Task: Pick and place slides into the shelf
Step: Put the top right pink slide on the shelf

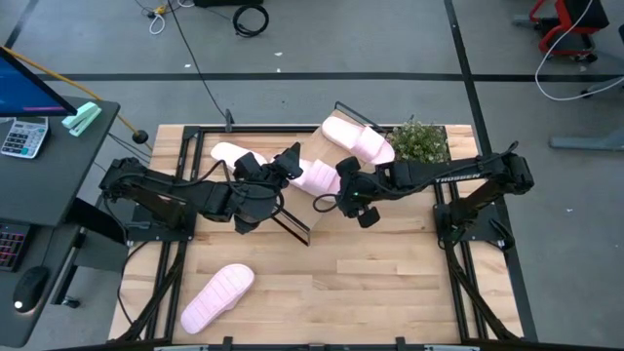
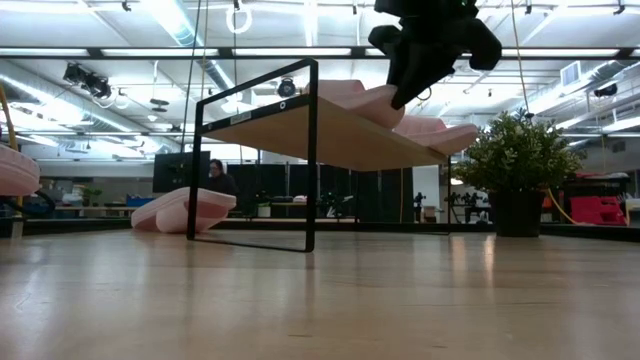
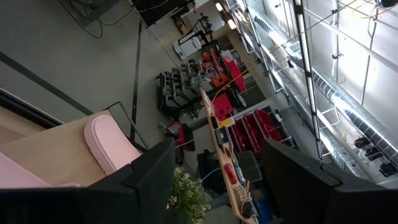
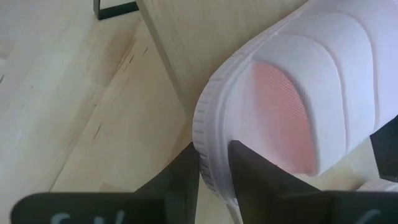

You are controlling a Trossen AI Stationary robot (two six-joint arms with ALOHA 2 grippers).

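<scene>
The right pincer is over the shelf near the middle of the table, its fingers clamped on the rim of a slide that lies on the shelf's board. The wrist view shows the sole edge pinched between the two dark fingers, so this looks like a placing grip, nudging the slide square on the board.

A second slide sits on the shelf toward the table's far edge. The left pincer hangs at the shelf's left side with its fingers spread apart and nothing between them, perhaps steadying the frame or waiting.

Another slide lies on the table left of the shelf, partly under the left arm, and the last one rests near the front left corner, well apart from everything.

A potted plant stands just beside the shelf at the far right, crowding that end. The two arms also nearly meet over the shelf.
</scene>
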